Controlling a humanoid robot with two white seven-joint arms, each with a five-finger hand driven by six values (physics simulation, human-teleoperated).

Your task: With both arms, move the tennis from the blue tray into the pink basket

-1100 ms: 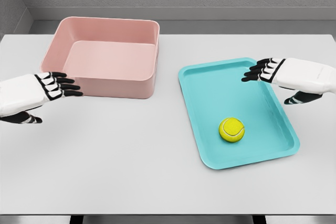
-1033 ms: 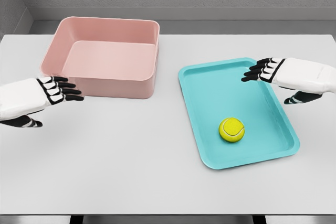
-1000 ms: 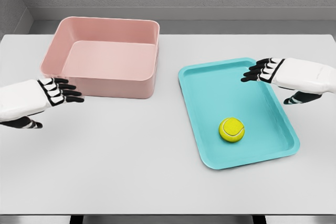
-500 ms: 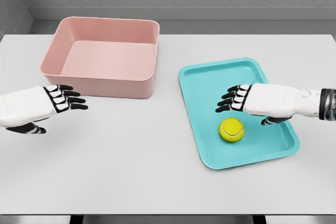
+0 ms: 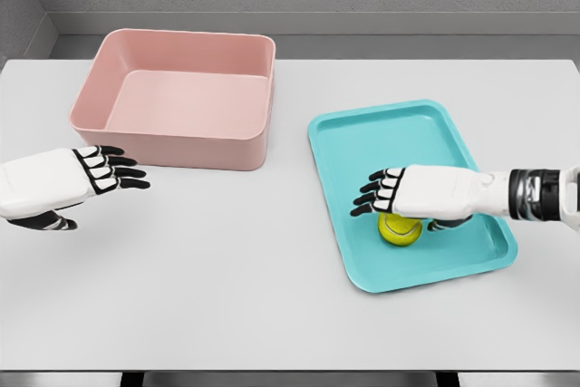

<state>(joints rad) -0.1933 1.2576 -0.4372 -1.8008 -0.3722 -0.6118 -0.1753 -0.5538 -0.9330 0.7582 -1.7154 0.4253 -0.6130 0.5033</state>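
White table (image 5: pixel 272 269), flat matte top, runs nearly the full width of the view; grey wall behind its far edge. Two things sit directly on it. Pink basket (image 5: pixel 181 101) at far left: rectangular, open top, rounded corners, inside empty. Blue tray (image 5: pixel 412 129) right of centre: shallow, raised rim, slightly rotated so its long side angles toward the near right. Basket and tray are apart, with a strip of bare tabletop between them.

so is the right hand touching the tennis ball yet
Cannot tell. In the head view the right hand overlaps the top of the tennis ball on the blue tray, fingers spread, but no contact or gap shows plainly.
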